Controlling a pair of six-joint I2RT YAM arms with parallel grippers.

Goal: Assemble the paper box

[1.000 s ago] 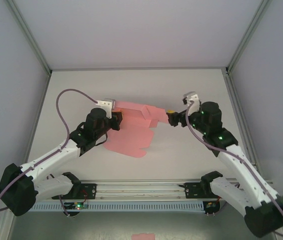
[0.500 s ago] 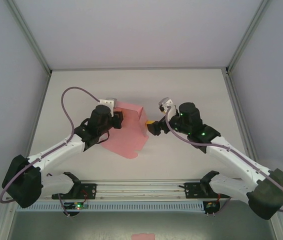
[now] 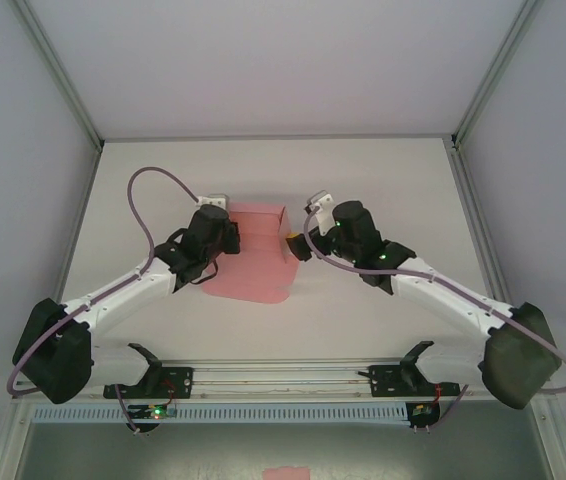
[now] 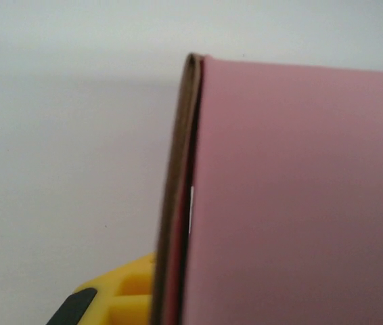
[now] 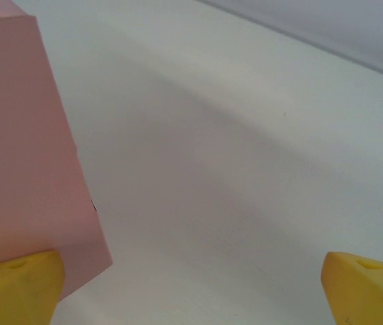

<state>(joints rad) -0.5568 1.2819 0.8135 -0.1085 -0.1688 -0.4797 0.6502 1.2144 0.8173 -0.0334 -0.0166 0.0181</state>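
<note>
Overhead feed first: the paper box (image 3: 253,275) sits mid-table (image 3: 383,180) between the two arms. Part of it lies flat as a pink sheet toward the arm bases, and part stands up at the back. From above I honestly can't sort out how many panels are folded up. The left gripper (image 3: 233,238) covers the box's left edge and the right gripper (image 3: 292,243) sits right at its right edge.

The left wrist cam is about half pink. It's one card panel close to the lens, blurry, with a doubled edge running up the middle. One yellow finger (image 4: 117,298) pokes in at the bottom, just left of that edge and cut off by the frame. The other finger is behind the card. As far as I can read it, the left jaws are pinched together on the card's edge.

The right wrist cam is clearer about the jaws. They're wide apart, with a yellow fingertip (image 5: 15,284) in each bottom corner, both cropped, and bare table showing between them. The left-hand tip overlaps the bottom corner of an upright pink panel. Whether it's touching or just in front, I can't tell.

There's also a small pink patch (image 3: 286,472) at the very bottom of the overhead view, below the arm bases, chopped by the frame.
</note>
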